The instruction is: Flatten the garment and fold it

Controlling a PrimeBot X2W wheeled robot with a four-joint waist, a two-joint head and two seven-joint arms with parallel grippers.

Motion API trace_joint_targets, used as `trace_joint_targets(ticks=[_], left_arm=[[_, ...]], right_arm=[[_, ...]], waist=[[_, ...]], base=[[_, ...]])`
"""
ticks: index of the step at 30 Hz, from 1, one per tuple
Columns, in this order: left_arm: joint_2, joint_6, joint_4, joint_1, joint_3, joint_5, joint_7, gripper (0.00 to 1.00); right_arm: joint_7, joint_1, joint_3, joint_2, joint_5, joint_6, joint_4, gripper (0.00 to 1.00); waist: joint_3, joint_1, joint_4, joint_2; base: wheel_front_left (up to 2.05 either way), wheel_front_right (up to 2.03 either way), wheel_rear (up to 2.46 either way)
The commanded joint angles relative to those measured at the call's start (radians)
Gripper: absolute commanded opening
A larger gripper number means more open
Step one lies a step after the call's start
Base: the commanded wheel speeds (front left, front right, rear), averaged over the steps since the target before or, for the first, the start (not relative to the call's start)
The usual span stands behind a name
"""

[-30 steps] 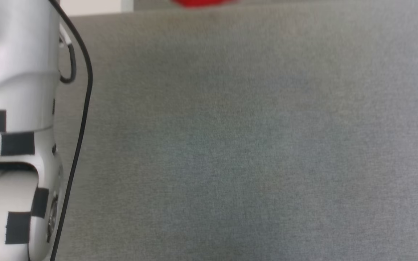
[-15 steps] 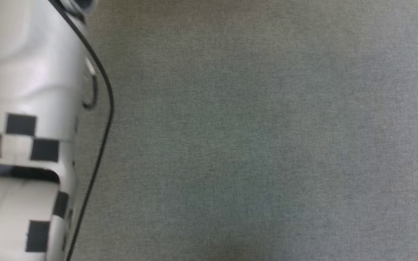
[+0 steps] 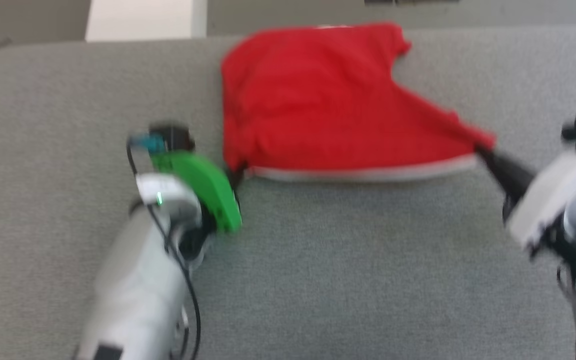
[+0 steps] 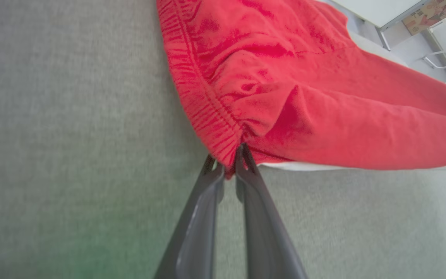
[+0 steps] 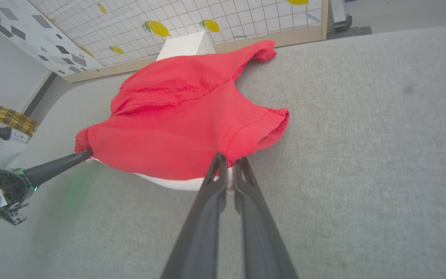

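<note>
Left tool [image 4: 227,164] clamps the gathered waistband corner and right tool [image 5: 227,164] a hem corner of the red garment [image 3: 328,100], its white-trimmed edge stretched between them over the grey table [image 3: 368,275].

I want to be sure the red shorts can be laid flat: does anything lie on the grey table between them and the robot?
Nothing visible does. The left claw and right claw each pinch a corner of the red soft-fabric shorts, and the grey fabric-covered table nearer the robot shows bare.
</note>
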Motion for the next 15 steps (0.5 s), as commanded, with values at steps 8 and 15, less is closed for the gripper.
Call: trace_joint_targets(ticks=[8, 15], left_arm=[[0.005, 0.043, -0.184, 0.365, -0.016, -0.061, 0.044, 0.00], [0.041, 0.132, -0.347, 0.557, -0.004, -0.092, 0.115, 0.00]], right_arm=[[0.090, 0.372, -0.117, 0.102, -0.021, -0.002, -0.112, 0.00], [0.220, 0.569, -0.142, 0.147, -0.014, -0.002, -0.203, 0.00]], waist=[[-0.199, 0.0001, 0.040, 0.0000], [-0.233, 0.0001, 0.032, 0.0000]], base=[[0.00, 0.00, 0.00], [0.00, 0.00, 0.00]])
